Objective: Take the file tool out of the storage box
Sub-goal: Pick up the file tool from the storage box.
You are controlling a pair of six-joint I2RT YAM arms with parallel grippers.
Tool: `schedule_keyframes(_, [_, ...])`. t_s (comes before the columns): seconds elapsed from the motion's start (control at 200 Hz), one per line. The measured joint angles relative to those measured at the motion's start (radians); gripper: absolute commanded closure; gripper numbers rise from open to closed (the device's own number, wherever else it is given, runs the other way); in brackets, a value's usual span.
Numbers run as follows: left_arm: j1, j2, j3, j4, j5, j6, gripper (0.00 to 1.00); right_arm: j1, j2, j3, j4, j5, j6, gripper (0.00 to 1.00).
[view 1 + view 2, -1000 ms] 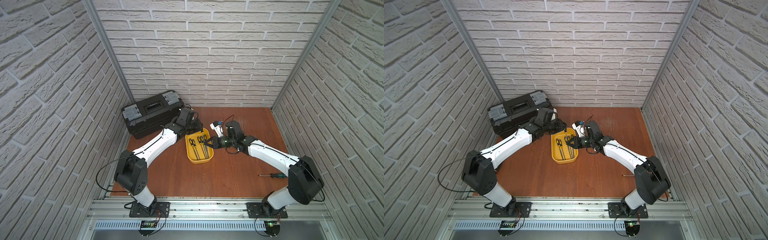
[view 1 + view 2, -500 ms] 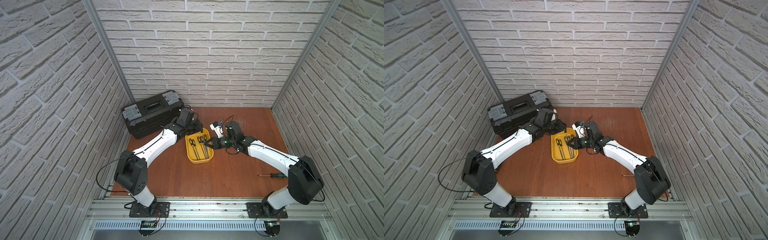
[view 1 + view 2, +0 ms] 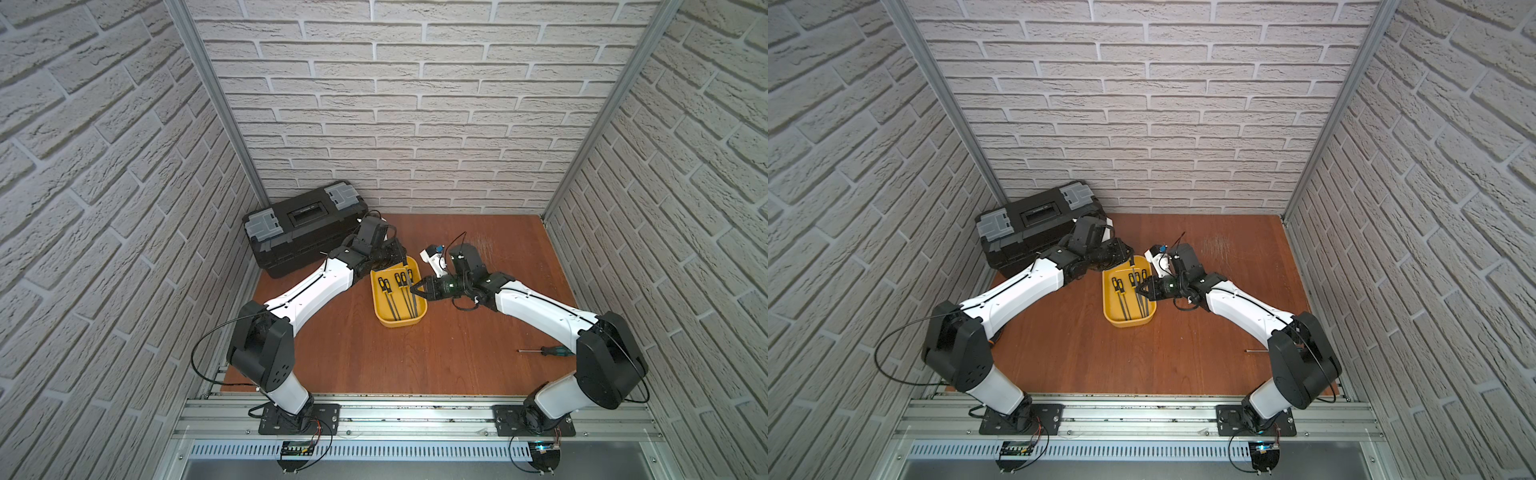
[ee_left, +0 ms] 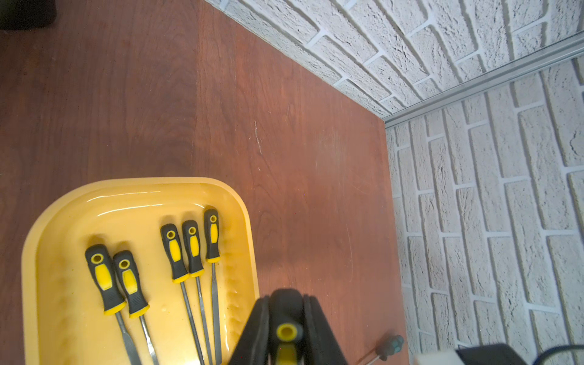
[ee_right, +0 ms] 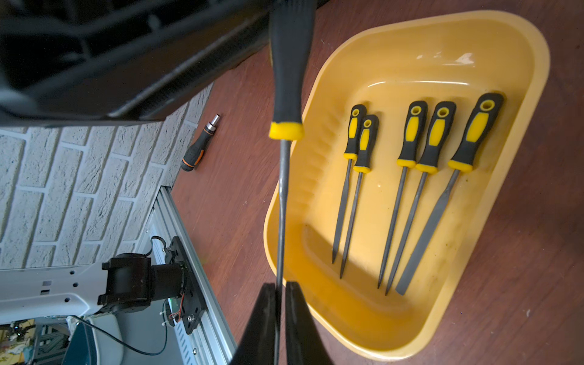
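My left claw (image 4: 286,316) grips the file (image 5: 289,79) by its handle, my right claw (image 5: 279,294) pinches its blade, over the tray (image 5: 395,335) rim; table (image 4: 284,142) spreads beyond.

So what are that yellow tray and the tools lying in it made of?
The shallow yellow rectangular tray looks like glossy moulded plastic: bright highlights on smooth, rounded walls. The black-and-yellow-handled files lying in it seem to have matt rubbery or plastic grips and dull grey metal shafts, probably steel; the grip material stays uncertain.
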Motion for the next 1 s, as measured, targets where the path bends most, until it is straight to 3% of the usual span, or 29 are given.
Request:
schedule_keyframes(0.2, [0.001, -0.003, -0.008, 0.008, 0.004, -0.002, 0.83, 0.000, 0.000, 0.000, -0.002, -0.004, 0.009, 0.97])
schedule_keyframes(0.365, [0.005, -0.005, -0.017, 0.023, 0.007, -0.005, 0.64, 0.000, 0.000, -0.001, -0.002, -0.005, 0.009, 0.97])
schedule_keyframes(0.54, [0.007, -0.005, -0.021, 0.041, 0.014, -0.014, 0.55, 0.000, 0.000, -0.002, -0.005, -0.003, 0.010, 0.97])
schedule_keyframes(0.64, [0.015, -0.006, -0.023, 0.045, 0.021, -0.014, 0.41, 0.001, -0.003, -0.002, -0.007, 0.010, 0.010, 0.97])
schedule_keyframes(0.78, [0.028, -0.015, -0.026, 0.043, 0.027, -0.008, 0.32, -0.001, -0.019, -0.002, -0.039, 0.049, 0.005, 0.97])
schedule_keyframes(1.0, [0.057, -0.043, -0.026, 0.036, 0.057, 0.017, 0.02, -0.019, -0.079, 0.008, -0.187, 0.195, -0.045, 0.97])
